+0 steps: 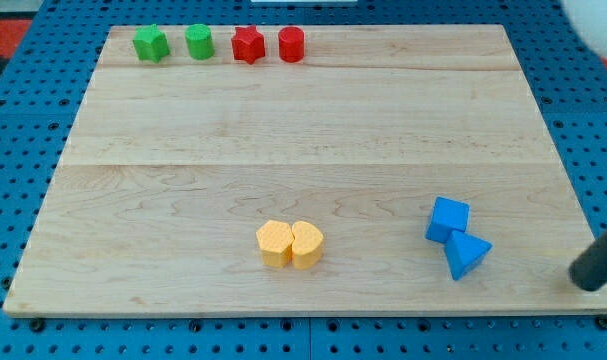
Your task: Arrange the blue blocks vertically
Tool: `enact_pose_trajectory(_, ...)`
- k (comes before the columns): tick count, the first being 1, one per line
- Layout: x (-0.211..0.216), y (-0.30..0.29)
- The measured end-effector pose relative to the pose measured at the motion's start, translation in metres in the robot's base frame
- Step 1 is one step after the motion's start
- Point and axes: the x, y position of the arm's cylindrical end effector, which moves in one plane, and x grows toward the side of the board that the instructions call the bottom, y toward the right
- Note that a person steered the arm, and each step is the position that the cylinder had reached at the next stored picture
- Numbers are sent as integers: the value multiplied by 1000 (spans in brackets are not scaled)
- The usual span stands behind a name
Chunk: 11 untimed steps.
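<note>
Two blue blocks lie at the board's lower right: a blue cube (448,219) and, just below and right of it and touching it, a blue triangular block (468,254). My rod enters from the view's right edge; its tip (586,281) is right of the blue triangle, about a hundred pixels away, at the board's right edge. It touches no block.
A green star-like block (150,43), a green cylinder (200,42), a red star-like block (247,45) and a red cylinder (291,45) stand in a row along the top left. Two yellow blocks (290,244) touch at the bottom centre of the wooden board (283,140).
</note>
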Motion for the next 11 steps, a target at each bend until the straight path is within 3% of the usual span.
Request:
enact_pose_trajectory(2,-14,-81)
enact_pose_trajectory(3,-29,-90)
enact_pose_trajectory(6,6,-89)
enact_pose_trajectory(8,-17,-104)
enact_pose_trajectory(10,8,-131)
enact_pose_trajectory(11,-7,-122)
